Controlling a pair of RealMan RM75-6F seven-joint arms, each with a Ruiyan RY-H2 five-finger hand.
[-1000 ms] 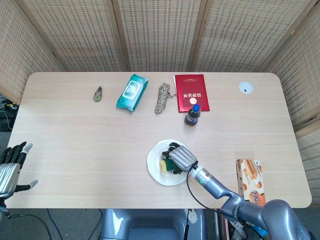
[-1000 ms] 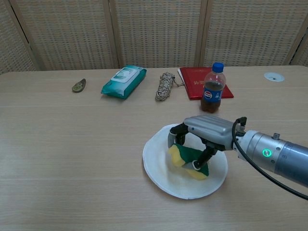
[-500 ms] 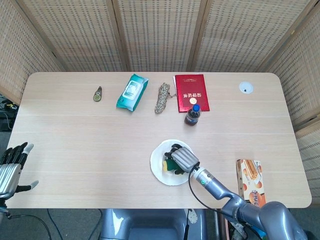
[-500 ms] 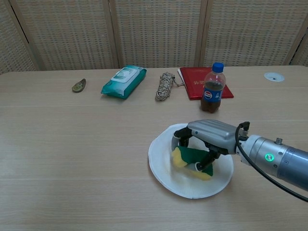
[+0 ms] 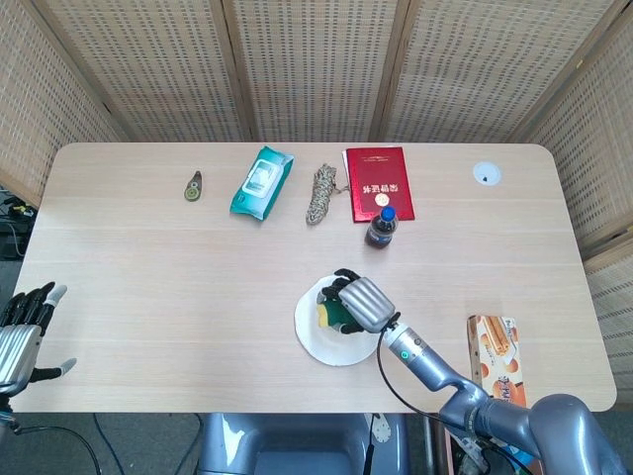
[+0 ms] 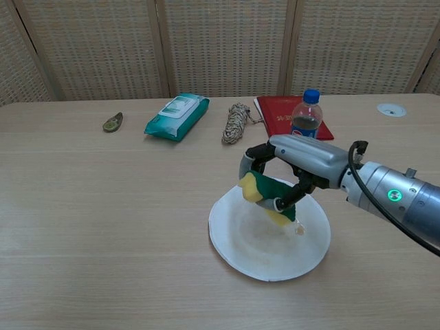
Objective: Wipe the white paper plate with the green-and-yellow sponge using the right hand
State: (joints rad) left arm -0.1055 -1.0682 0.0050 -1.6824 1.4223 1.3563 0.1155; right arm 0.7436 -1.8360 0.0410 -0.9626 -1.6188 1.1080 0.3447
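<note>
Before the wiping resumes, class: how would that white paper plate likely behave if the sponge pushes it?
The paper plate looks thin and light with nothing holding it down, so it would probably slide. Its shallow rim might flex. The right hand holds the sponge raised.

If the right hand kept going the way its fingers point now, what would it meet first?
The right hand, holding the sponge above the plate, points toward the table's left side. The way looks free across bare table; depth is uncertain.

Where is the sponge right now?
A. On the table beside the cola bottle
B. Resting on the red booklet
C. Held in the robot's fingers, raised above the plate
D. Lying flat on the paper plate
C: in the chest view the right hand grips the green-and-yellow sponge, clear of the white paper plate below.
</note>
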